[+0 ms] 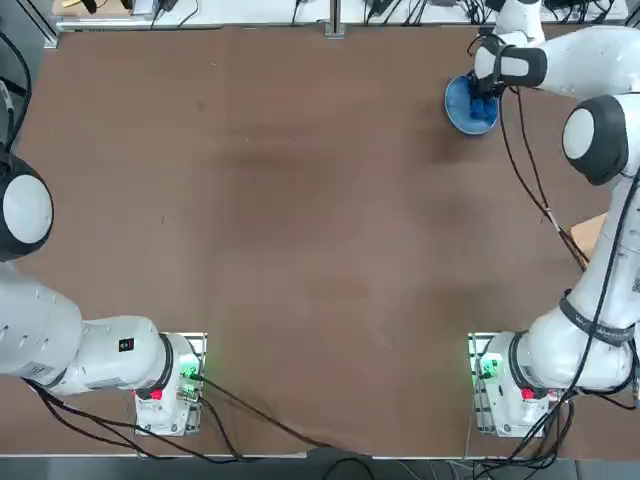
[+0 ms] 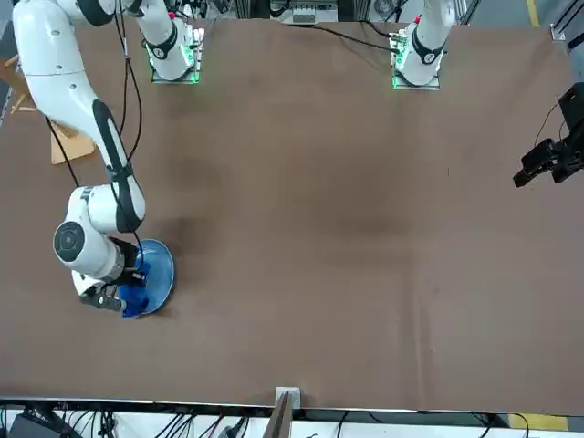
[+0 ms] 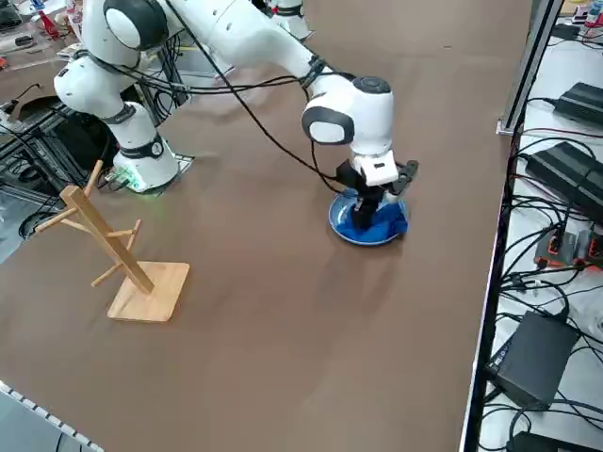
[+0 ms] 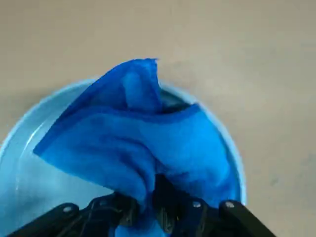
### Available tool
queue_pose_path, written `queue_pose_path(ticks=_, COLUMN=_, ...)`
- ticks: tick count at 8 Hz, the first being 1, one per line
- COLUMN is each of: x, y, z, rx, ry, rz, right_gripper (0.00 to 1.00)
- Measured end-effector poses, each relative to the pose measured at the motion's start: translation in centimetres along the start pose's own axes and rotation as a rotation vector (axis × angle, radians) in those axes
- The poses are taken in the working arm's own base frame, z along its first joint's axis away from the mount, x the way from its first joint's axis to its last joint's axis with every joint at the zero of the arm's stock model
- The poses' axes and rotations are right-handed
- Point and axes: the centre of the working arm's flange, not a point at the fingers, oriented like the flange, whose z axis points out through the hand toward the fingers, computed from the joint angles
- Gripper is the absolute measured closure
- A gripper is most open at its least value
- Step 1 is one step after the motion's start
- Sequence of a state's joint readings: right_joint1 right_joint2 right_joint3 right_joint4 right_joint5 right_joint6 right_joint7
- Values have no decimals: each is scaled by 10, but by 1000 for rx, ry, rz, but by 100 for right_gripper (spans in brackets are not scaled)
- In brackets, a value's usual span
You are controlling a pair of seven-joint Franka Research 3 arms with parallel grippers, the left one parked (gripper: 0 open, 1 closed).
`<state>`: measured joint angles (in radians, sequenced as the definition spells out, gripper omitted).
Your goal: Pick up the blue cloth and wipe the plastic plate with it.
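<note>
Over at the far right corner of the bench (image 1: 300,220), I saw my right end effector (image 4: 157,210) sitting low above the plastic plate (image 1: 459,103). Its two fingers were squeezed tight together, and they had a pinch of the blue cloth (image 4: 143,143) between them.

From the wrist camera, the cloth spread out from the fingers in soft folds. It covered much of the plate, and one corner stuck up and reached past the rim. Some pale blue plate (image 4: 29,163) showed bare beside the cloth.

From the side camera, the cloth (image 3: 382,222) was bunched under the end effector (image 3: 369,209) and lay on the plate (image 3: 339,224), with a bit hanging over the edge nearest the bench's side. The plate sat flat on the brown bench.

From the front camera, the cloth (image 2: 135,294) looked like a dark blue lump at the plate's edge (image 2: 162,269), right next to the arm's round white wrist.

A wooden rack (image 3: 118,254) stood well apart from the plate, closer to the arm's base.
</note>
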<state>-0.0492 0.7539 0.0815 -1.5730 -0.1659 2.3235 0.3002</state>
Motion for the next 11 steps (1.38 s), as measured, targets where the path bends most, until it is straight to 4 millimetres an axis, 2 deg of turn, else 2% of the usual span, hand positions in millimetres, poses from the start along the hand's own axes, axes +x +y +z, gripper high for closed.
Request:
queue_pose_path(ticks=2, x=-13, y=-29, z=-3, rx=27, ry=-46, rz=17, right_gripper=84)
queue_pose_path(ticks=4, x=-18, y=-46, z=-3, rx=55, ry=-60, rz=27, right_gripper=84)
queue_pose_path(ticks=8, x=-7, y=-50, z=-3, rx=90, ry=31, rz=13, right_gripper=84)
queue_pose_path(ticks=11, x=7, y=-28, z=-2, rx=99, ry=69, rz=-12, right_gripper=84)
